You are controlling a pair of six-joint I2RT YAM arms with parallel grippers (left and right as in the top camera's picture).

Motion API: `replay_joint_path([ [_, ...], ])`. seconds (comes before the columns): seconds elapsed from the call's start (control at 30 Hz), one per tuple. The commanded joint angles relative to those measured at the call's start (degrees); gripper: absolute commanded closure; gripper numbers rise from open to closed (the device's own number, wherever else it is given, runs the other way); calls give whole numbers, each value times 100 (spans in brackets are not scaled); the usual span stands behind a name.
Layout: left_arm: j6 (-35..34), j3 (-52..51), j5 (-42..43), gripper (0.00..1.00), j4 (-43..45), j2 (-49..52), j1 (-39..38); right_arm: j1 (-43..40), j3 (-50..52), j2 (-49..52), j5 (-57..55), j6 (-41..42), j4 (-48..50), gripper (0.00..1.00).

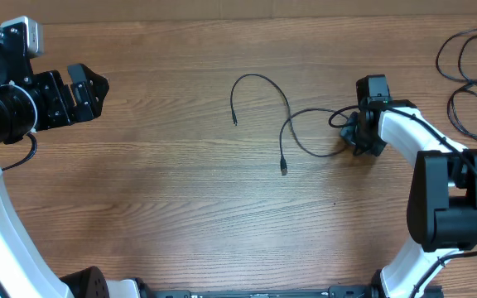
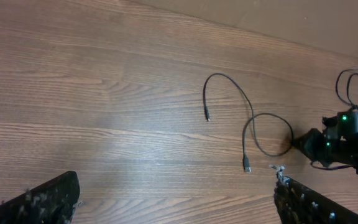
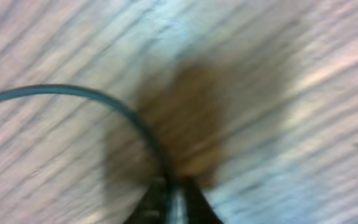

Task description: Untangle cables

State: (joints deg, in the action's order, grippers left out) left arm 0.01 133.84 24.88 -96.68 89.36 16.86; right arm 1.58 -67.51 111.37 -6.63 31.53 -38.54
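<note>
L side: left gripper [image 1: 88, 89] hovers over table [image 1: 164, 207], jaws spread wide, nothing between them. Its fingers [image 2: 42, 199] sit at the lower corners of the wrist view.

Ctr: thin black cable [image 1: 255, 77] lies on the wood in crossing loops. Plug ends [image 1: 284, 170] lie free and apart.

R of ctr: right gripper [image 1: 347, 132] is clamped on the cable's right-hand loops. Wrist view is blurred; the strand runs into the fingertips.

Far R: further cables [image 1: 470, 83] lie near the table edge, well apart from the ctr cable.
</note>
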Motion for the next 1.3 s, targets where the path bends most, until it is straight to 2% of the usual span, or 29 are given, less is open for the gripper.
replay_joint_path([
  [0.0, 90, -20, 72, 1, -11, -66, -44, -31, 568, 1023, 282, 22, -160, 96],
  [0.17, 90, -20, 72, 1, -11, -66, -44, -11, 551, 1016, 280, 17, -186, 96],
  [0.33, 90, -20, 72, 1, -9, -66, -44, 7, 37, 719, -31, -4, -896, 96],
  [0.5, 90, -20, 72, 0, -11, -66, -44, 26, -1047, 131, -61, -4, -1858, 96],
  [0.73, 87, -20, 74, 0, -11, -66, -44, 72, -3091, -629, -50, -177, -3152, 96],
  [0.97, 90, -20, 420, 0, -9, -66, -44, 66, -4833, -822, -44, -527, -4378, 96],
  [1.1, 131, -20, 466, 1, -11, -66, -44, 66, -4795, -839, -85, -581, -4273, 96],
  [1.27, 131, -20, 463, 1, -9, -66, -44, 68, -4050, -837, -85, -225, -3956, 96],
])
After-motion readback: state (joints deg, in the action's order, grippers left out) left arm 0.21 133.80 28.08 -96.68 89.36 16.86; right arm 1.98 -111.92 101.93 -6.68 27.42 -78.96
